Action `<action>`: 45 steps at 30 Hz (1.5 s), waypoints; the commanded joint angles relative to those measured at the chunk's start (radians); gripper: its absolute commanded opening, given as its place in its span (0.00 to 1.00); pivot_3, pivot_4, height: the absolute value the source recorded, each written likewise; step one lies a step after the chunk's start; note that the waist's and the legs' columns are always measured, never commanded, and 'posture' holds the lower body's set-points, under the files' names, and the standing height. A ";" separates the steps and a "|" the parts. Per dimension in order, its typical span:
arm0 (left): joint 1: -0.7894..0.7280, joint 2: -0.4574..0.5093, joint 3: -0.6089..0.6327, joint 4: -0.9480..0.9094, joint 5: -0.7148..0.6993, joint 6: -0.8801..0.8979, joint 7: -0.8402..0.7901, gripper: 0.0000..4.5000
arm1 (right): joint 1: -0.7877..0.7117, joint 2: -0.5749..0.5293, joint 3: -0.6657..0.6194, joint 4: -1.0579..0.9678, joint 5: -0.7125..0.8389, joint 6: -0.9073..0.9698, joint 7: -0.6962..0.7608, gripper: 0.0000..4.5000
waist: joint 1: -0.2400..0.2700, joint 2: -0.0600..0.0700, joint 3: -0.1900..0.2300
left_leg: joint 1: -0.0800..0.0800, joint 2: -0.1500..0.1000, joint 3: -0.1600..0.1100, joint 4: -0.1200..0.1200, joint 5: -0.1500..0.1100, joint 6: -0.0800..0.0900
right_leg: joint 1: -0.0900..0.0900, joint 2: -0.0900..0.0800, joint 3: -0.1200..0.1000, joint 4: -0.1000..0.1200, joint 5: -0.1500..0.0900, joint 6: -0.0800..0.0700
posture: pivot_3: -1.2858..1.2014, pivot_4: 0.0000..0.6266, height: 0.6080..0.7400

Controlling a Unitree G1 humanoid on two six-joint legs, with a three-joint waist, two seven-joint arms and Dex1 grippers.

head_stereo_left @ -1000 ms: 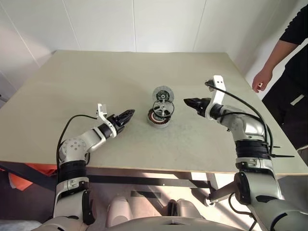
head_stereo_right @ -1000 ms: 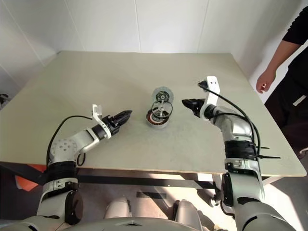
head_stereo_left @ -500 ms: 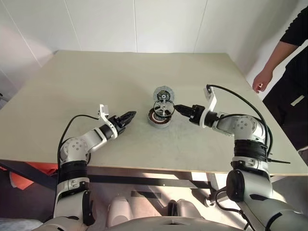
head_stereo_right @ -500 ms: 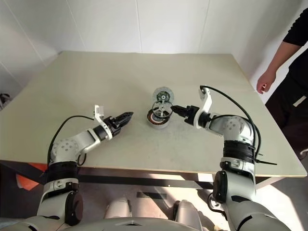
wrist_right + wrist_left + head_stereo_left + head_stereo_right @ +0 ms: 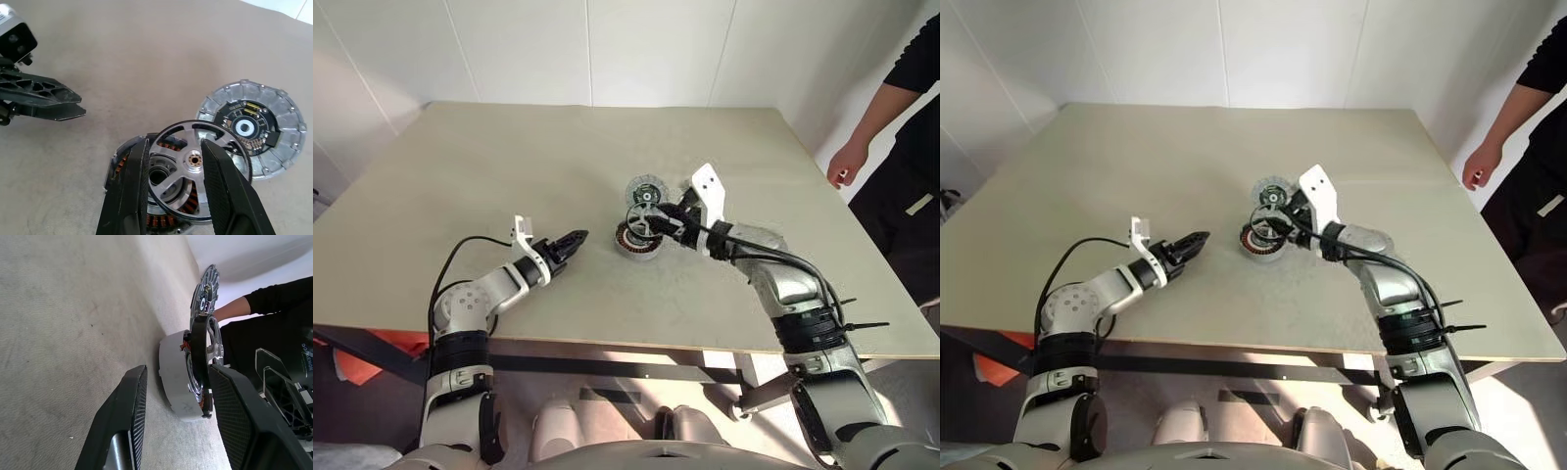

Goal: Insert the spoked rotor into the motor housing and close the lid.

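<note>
The right claw (image 5: 171, 196) had swung left, its part-open fingers bracketing the spoked rotor (image 5: 199, 172) propped on the motor housing (image 5: 637, 241), grasp unconfirmed.

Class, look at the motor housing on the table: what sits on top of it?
The spoked rotor rests tilted on the motor housing. Copper windings show through its spokes; more of the housing's inside shows uncovered beside and below the rotor.

A pale beige surface (image 5: 509, 157) is set against white panelled walls (image 5: 646, 49), which are met at its far edge. Sunlight is cast on the floor below its near edge. An orange object (image 5: 352, 367) is seen below its near left edge.
</note>
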 commanded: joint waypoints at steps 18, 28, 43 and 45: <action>0.007 0.002 0.001 -0.038 0.009 -0.013 -0.011 0.46 | -0.084 0.070 -0.007 0.235 -0.081 -0.187 -0.051 0.41 | -0.003 0.000 0.000 | 0.000 0.000 0.000 0.000 -0.001 0.001 | 0.000 0.000 0.000 0.000 0.000 0.000 | 0.52 0.00 1.00; -0.003 0.005 -0.001 -0.030 0.016 -0.016 -0.010 0.46 | -0.077 0.071 -0.008 0.268 -0.099 -0.189 -0.068 0.14 | -0.003 0.000 0.000 | 0.000 0.000 0.000 0.000 -0.001 0.001 | 0.000 0.000 0.000 0.000 0.000 0.000 | 0.52 0.00 1.00; 0.004 0.004 -0.003 -0.033 0.019 -0.016 -0.009 0.46 | -0.074 0.063 -0.034 0.207 -0.063 -0.173 -0.030 0.07 | -0.003 0.000 0.000 | 0.000 0.000 0.000 0.000 -0.001 0.002 | 0.000 0.000 0.000 0.000 0.000 0.000 | 0.52 0.00 1.00; 0.006 0.002 -0.005 -0.032 0.021 -0.017 -0.009 0.46 | -0.070 0.056 -0.039 0.174 -0.056 -0.161 -0.015 0.07 | -0.003 0.000 0.000 | 0.000 0.000 0.000 0.000 -0.001 0.002 | 0.000 0.000 0.000 0.000 0.000 0.000 | 0.52 0.00 1.00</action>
